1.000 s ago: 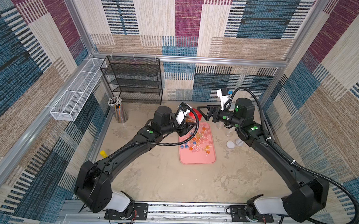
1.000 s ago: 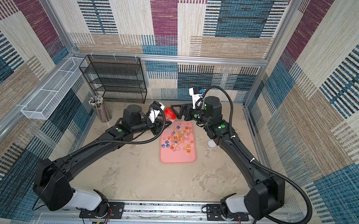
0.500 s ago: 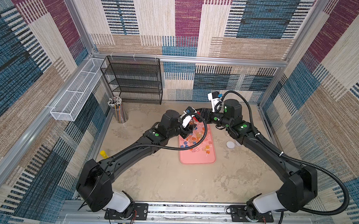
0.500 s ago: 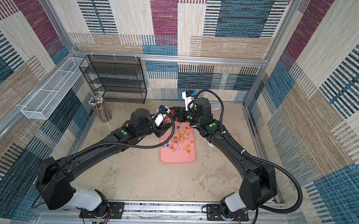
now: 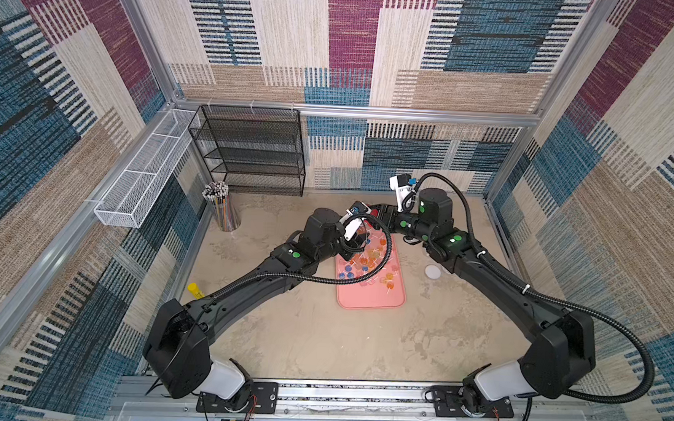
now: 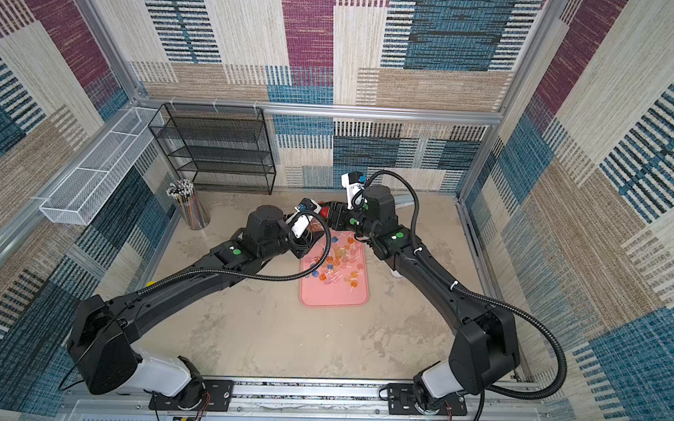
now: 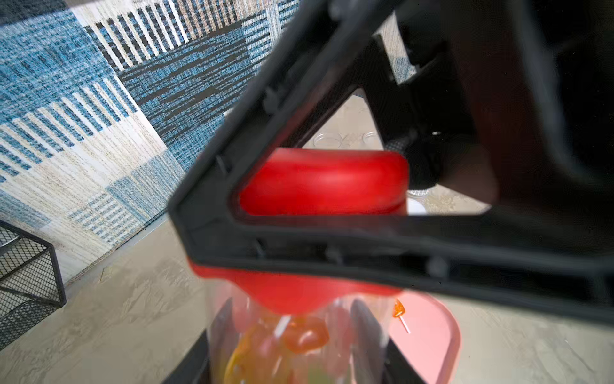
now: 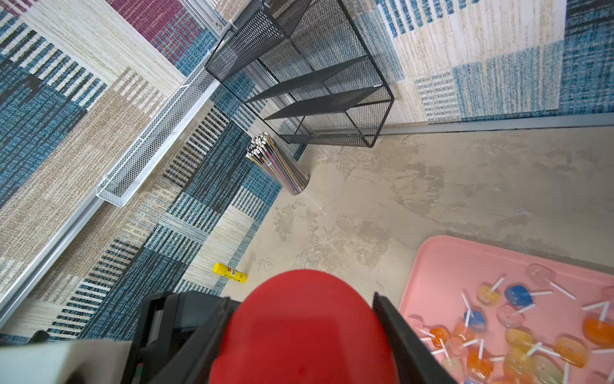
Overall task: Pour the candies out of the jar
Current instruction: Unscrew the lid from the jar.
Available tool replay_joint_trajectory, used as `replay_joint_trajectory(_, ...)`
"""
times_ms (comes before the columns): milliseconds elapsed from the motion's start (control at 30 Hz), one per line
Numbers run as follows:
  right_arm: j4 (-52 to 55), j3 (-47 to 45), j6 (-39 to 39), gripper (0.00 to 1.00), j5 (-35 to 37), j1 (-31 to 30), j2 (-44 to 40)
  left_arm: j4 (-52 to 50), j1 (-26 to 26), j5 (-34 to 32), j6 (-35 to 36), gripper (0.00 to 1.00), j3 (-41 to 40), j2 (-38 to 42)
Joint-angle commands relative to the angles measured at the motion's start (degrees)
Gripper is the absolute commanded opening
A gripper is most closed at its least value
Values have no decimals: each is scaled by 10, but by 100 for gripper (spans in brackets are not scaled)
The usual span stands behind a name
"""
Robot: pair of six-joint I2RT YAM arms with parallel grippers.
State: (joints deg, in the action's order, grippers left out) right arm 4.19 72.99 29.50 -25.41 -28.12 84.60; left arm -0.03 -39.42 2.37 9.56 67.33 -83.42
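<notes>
Swinging leftward since a second ago, the right gripper (image 5: 380,214) now meets the left gripper (image 5: 364,234) above the far end of the flat pink plastic tray (image 5: 370,298).

In both top views the small lollipop candies (image 5: 364,262), orange, blue, pink and yellow on white sticks, lie scattered over the far half of the tray (image 6: 335,296). A red round lid (image 5: 374,212) shows between the two grippers. A clear cup of coloured pencils (image 5: 222,209) stands at the far left, beside a black mesh shelf (image 5: 251,151). A yellow glue stick (image 5: 194,289) lies near the left wall, and a small white disc (image 5: 433,272) lies right of the tray.

In the left wrist view, the left gripper's jaws are clenched on the clear plastic jar (image 7: 229,332). Blurred orange and yellow candies show inside it or through it; I cannot tell which. The lid (image 7: 324,181) sits at the jar's end, crossed by a black finger (image 7: 332,239) of the right gripper. One orange candy (image 7: 397,309) lies on the tray (image 7: 438,339).

In the right wrist view, the right gripper's jaws press on both sides of the lid (image 8: 299,332), grasping it. More candies (image 8: 518,296) lie on the tray (image 8: 448,262).
</notes>
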Motion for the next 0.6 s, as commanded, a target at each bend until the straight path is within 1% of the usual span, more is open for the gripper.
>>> replay_joint_trajectory(0, -32, 0, -28, 53, -34, 1, -15, 32, 7, 31, -4, 0, -6, 10)
replay_joint_trajectory(100, -42, -1, -43, 54, -70, 15, -25, 35, 24, 113, -15, 0, -8, 20)
replay_joint_trajectory(200, -57, -6, -57, 54, -127, 34, -35, 41, 44, 201, -31, 0, -11, 25)
replay_joint_trajectory(267, -53, -6, -75, 54, -145, 43, -44, 44, 55, 247, -42, 0, -11, 26)
replay_joint_trajectory(433, -42, -6, -97, 53, -148, 57, -66, 50, 67, 303, -54, 0, -11, 23)
replay_joint_trajectory(567, -23, -4, -107, 53, -125, 67, -77, 61, 69, 289, -62, 0, -21, 24)
